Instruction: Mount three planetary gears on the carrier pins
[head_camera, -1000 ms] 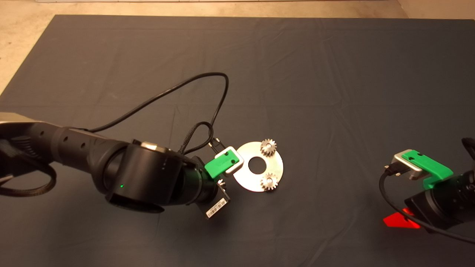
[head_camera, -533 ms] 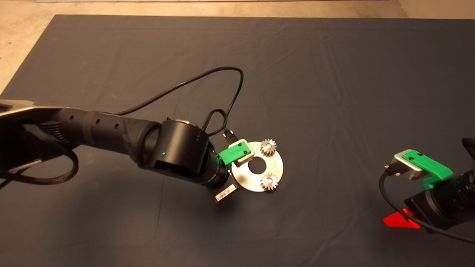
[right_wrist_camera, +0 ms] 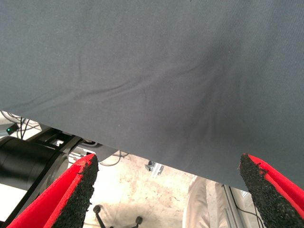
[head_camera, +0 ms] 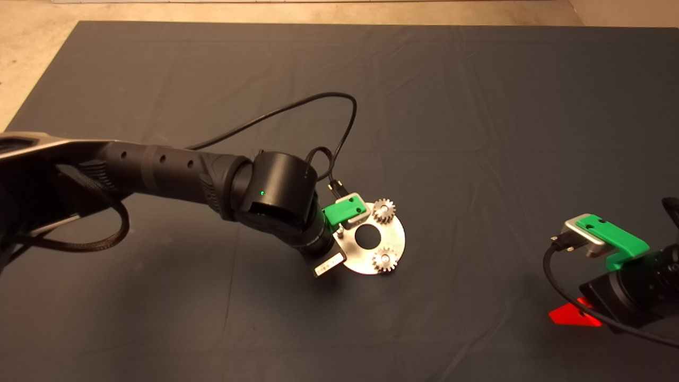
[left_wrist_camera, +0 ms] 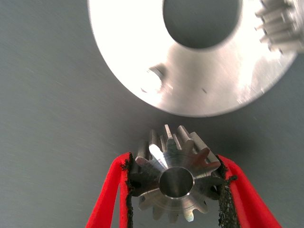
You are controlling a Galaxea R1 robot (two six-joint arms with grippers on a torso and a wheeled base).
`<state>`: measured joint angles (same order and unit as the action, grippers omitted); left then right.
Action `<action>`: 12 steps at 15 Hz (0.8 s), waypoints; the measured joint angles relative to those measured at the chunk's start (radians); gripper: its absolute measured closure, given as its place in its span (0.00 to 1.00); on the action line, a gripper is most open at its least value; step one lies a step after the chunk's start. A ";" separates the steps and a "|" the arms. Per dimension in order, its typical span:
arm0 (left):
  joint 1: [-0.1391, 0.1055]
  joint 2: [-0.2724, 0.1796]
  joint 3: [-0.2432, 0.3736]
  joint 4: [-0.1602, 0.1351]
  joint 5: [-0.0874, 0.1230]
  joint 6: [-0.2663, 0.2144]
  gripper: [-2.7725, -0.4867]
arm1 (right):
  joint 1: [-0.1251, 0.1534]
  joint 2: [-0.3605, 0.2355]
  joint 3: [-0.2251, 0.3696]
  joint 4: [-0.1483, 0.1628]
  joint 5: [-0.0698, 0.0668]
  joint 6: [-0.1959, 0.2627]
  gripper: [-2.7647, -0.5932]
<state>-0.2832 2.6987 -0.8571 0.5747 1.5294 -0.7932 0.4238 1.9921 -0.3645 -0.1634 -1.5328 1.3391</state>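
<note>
The round shiny carrier disc [head_camera: 395,236] lies mid-mat with two planetary gears seated on it, one at the far side [head_camera: 383,210] and one at the near side [head_camera: 384,260]. A bare carrier pin [head_camera: 340,231] stands at the disc's left rim, beside my left wrist [head_camera: 281,199]. In the left wrist view my left gripper [left_wrist_camera: 175,162] is shut on a third gear [left_wrist_camera: 173,183], held over the mat just short of the disc [left_wrist_camera: 213,85] and its bare pin [left_wrist_camera: 153,81]. My right gripper [right_wrist_camera: 173,190] stands open and holds nothing, parked at the lower right [head_camera: 575,317].
A black cable [head_camera: 297,114] loops up from the left wrist over the mat [head_camera: 477,132]. The right wrist view looks over the mat's edge [right_wrist_camera: 142,152] to pale floor and stand parts beyond.
My left arm has swung right and farther along the mat toward the disc, carrying the gear. Its wrist has turned and the bare pin now shows. The right arm has stayed still.
</note>
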 joint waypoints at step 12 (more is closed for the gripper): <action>-0.042 0.056 -0.087 -0.034 -0.001 0.053 0.85 | 0.000 -0.001 0.000 0.000 0.000 0.000 0.26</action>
<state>-0.3251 2.7549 -0.9443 0.5406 1.5279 -0.7402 0.4238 1.9906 -0.3645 -0.1630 -1.5330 1.3387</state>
